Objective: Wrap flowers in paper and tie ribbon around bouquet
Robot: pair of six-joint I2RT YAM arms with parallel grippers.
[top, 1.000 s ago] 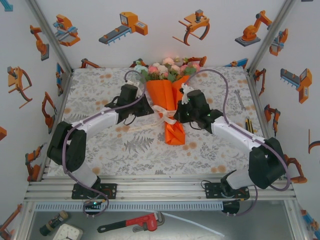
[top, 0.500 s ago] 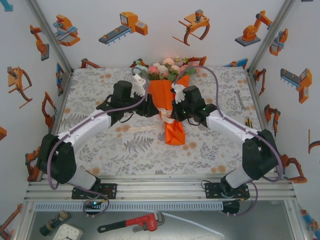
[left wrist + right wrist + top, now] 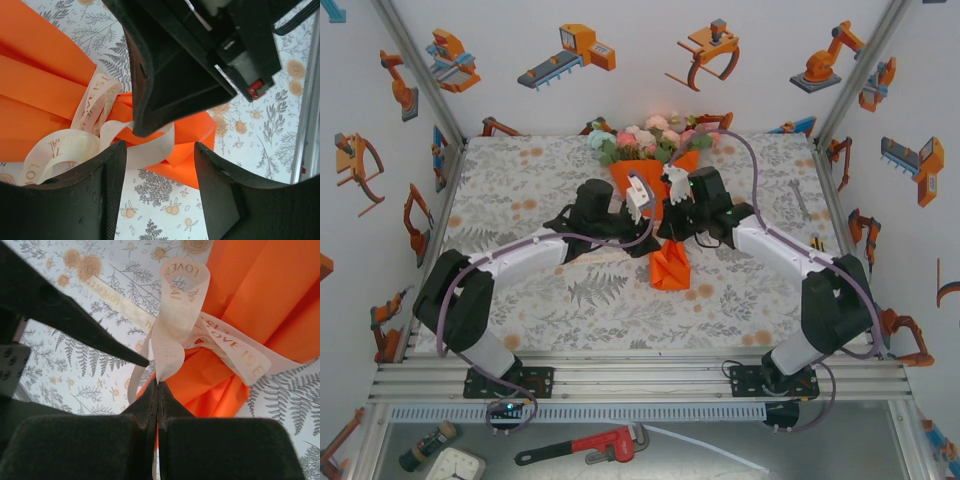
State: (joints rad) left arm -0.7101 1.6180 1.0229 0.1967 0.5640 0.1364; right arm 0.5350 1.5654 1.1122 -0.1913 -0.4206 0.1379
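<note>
Centrally on the patterned cloth (image 3: 520, 185), toward the far side of the table, lies the bouquet (image 3: 670, 265), its flowers (image 3: 645, 140) pointing at the far wall and its narrow orange tail toward the near edge. Both arms reach in over its middle, one from the left and one from the right, and meet there. In the right wrist view the right gripper (image 3: 157, 390) has its jaws pressed tight together on the ribbon (image 3: 172, 325) — a cream band with gold lettering that rises from the pinch into a loop, while another strand runs right across the folded paper (image 3: 260, 290) and a loose end trails left over the cloth. A dark pointed part of the other arm juts in from the left of that view, just beside the loop. In the left wrist view the left gripper (image 3: 160, 150) has its jaws spread, with nothing pinched between them — curls of ribbon and a corner of orange paper lie beyond the gap, on the cloth. A black part of the right arm hangs above them, close to the ribbon.
</note>
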